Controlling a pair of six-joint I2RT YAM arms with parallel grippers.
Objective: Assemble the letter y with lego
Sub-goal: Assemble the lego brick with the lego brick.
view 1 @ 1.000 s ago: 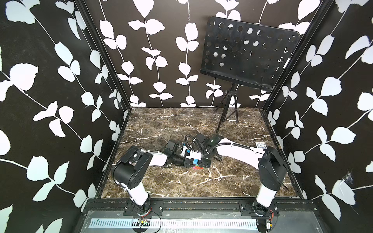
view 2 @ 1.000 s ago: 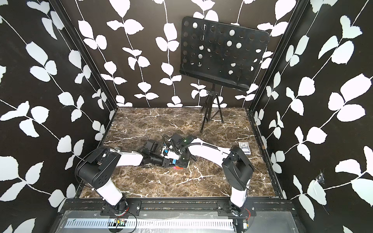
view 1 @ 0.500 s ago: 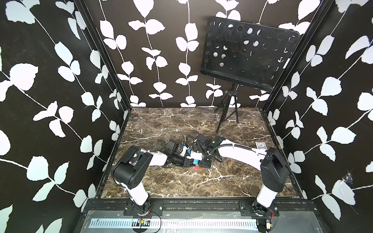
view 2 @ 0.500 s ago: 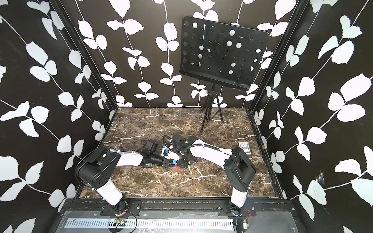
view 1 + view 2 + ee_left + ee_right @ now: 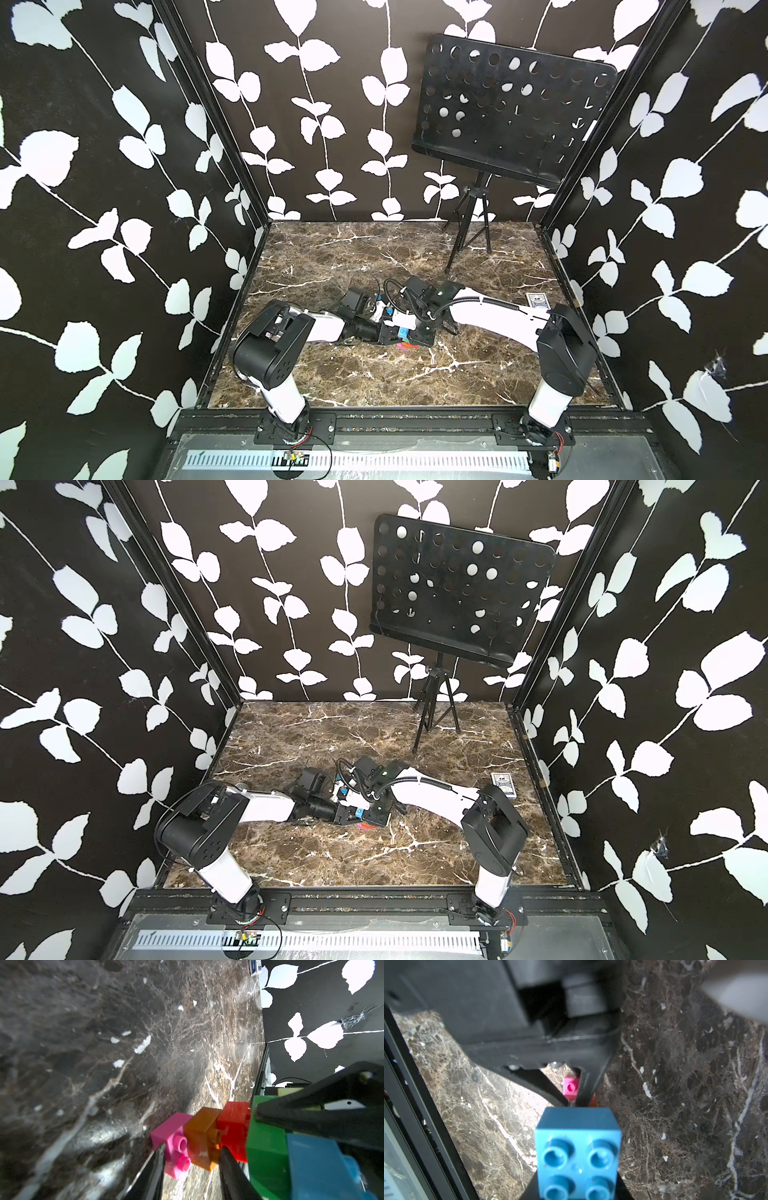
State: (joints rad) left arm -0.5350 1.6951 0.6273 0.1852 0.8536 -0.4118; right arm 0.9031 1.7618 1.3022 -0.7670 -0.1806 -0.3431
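A: Where is the letter y (image 5: pixel 232 1130)?
B: Low over the desk (image 5: pixel 374 257), near its middle, between both arms. Whether it touches the marble I cannot tell.
A: And the left tool (image 5: pixel 192 1148)?
B: Pressed onto the stem, its fingers (image 5: pixel 230 1169) flanking the pink brick (image 5: pixel 172 1138) and the orange brick (image 5: pixel 201 1132) beside it.
A: The right tool (image 5: pixel 577 1159)?
B: Clamped on the blue brick (image 5: pixel 577 1147) at the other end, next to the green brick (image 5: pixel 266 1147).

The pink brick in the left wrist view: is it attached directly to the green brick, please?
No, an orange brick and a red brick sit between the pink brick and the green brick.
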